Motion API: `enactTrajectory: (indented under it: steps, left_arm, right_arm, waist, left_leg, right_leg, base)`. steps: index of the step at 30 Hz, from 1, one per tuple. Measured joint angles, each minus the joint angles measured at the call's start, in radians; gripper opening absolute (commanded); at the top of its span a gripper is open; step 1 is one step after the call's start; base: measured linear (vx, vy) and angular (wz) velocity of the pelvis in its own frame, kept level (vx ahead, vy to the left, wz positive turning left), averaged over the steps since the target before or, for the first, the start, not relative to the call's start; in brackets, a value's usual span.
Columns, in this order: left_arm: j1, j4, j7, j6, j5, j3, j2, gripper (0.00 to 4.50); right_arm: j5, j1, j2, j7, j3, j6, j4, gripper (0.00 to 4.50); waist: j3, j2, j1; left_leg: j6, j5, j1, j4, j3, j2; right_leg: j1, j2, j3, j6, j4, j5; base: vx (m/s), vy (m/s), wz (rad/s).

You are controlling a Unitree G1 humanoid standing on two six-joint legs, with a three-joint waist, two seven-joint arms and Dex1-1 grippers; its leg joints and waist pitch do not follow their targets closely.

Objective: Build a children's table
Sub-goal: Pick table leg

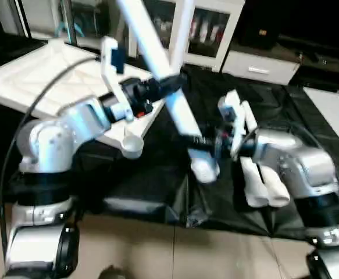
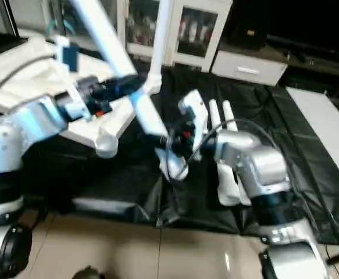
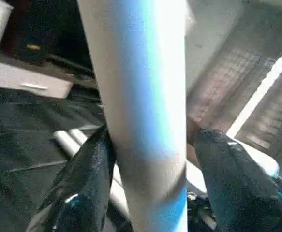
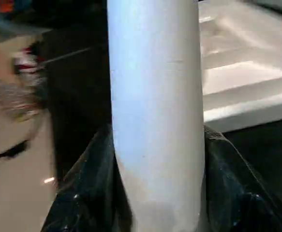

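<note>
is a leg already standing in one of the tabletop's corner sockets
Yes, one white leg stands upright in the far corner socket of the tabletop.

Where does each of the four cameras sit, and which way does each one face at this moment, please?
Left eye view: on the head, looking forward and down at the tabletop and the raised leg; both silver forearms show.
Right eye view: same scene, slightly offset; the right gripper is at the leg's lower end.
Left wrist view: along the left gripper, the leg between its fingers.
Right wrist view: along the right gripper's fingers, flanking the leg.
Shared: all four show that leg.
</note>
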Motion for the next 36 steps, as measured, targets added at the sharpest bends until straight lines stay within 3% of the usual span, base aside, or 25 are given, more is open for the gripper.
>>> enactTrajectory:
  steps: [5, 14, 15, 18, 20, 26, 32, 33, 36]
  left_arm:
    - [-0.006, 0.025, 0.147, -0.049, 0.038, 0.018, -0.108, 3.16]
    - [-0.048, 0.101, 0.248, -0.088, 0.048, 0.098, -0.137, 3.16]
    - [-0.053, 0.101, 0.256, -0.094, 0.048, 0.102, -0.138, 2.89]
    - [-0.058, 0.101, 0.273, -0.103, 0.039, 0.114, -0.149, 2.82]
    - [-0.059, 0.109, 0.283, -0.107, 0.036, 0.122, -0.157, 2.46]
    - [-0.061, 0.109, 0.296, -0.101, 0.018, 0.135, -0.167, 1.96]
    - [-0.062, 0.109, 0.303, -0.092, 0.005, 0.144, -0.173, 1.80]
    - [-0.062, 0.109, 0.302, -0.091, 0.003, 0.148, -0.173, 1.79]
    - [-0.060, 0.107, 0.290, -0.079, -0.002, 0.147, -0.158, 1.77]
  right_arm:
    - [-0.076, 0.002, 0.070, -0.105, 0.026, -0.088, -0.009, 1.86]
    - [-0.167, 0.015, 0.096, -0.174, 0.070, -0.154, -0.026, 1.84]
    - [-0.172, 0.015, 0.101, -0.183, 0.071, -0.165, -0.026, 1.84]
    - [-0.192, 0.015, 0.109, -0.205, 0.072, -0.186, -0.026, 1.84]
    - [-0.208, 0.015, 0.111, -0.210, 0.072, -0.194, -0.026, 1.84]
    - [-0.220, 0.015, 0.111, -0.210, 0.073, -0.206, -0.022, 1.84]
    - [-0.220, 0.015, 0.118, -0.210, 0.072, -0.216, -0.007, 1.84]
    - [-0.219, 0.015, 0.121, -0.210, 0.072, -0.216, -0.007, 2.40]
    - [-0.160, 0.012, 0.145, -0.200, 0.028, -0.199, -0.006, 2.62]
  waist:
    - [0.000, 0.000, -0.003]
    - [0.000, 0.001, -0.004]
    - [0.000, 0.001, -0.004]
    - [0.000, 0.001, -0.004]
    - [0.000, 0.001, -0.004]
    - [0.000, 0.001, -0.004]
    - [0.000, 0.001, -0.005]
    - [0.000, 0.001, -0.005]
    - [0.000, 0.001, -0.006]
  left_leg:
    - [0.000, 0.000, -0.001, 0.000, 0.000, 0.000]
    - [0.000, 0.000, -0.001, 0.000, 0.000, 0.000]
    - [0.000, 0.000, -0.001, 0.000, 0.000, 0.000]
    - [0.000, 0.000, -0.001, 0.000, 0.000, 0.000]
    - [0.000, 0.000, -0.001, 0.000, 0.000, 0.000]
    - [0.000, 0.000, -0.001, 0.000, 0.000, 0.000]
    - [0.000, 0.000, -0.001, 0.000, 0.000, 0.000]
    - [0.000, 0.000, -0.001, 0.000, 0.000, 0.000]
    - [0.000, 0.000, -0.001, 0.000, 0.000, 0.000]
  right_leg:
    - [-0.001, 0.000, 0.000, 0.001, -0.001, -0.001]
    - [-0.001, 0.000, 0.000, 0.002, -0.002, -0.002]
    - [-0.001, 0.000, 0.000, 0.002, -0.001, -0.002]
    - [-0.001, 0.000, 0.000, 0.002, -0.001, -0.002]
    - [-0.001, 0.000, 0.000, 0.002, -0.002, -0.002]
    - [-0.001, 0.000, 0.000, 0.002, -0.001, -0.001]
    - [-0.001, 0.000, 0.000, 0.002, -0.001, -0.001]
    - [-0.001, 0.000, 0.000, 0.002, -0.001, -0.001]
    - [-0.001, 0.000, 0.000, 0.002, -0.001, -0.001]
  base:
    - [0.000, 0.000, 0.00]
    - [0.000, 0.000, 0.00]
    - [0.000, 0.000, 0.00]
    - [0.000, 0.000, 0.00]
    - [0.000, 0.000, 0.00]
    - [0.000, 0.000, 0.00]
    - [0.000, 0.000, 0.00]
    - [0.000, 0.000, 0.00]
    - [0.000, 0.000, 0.00]
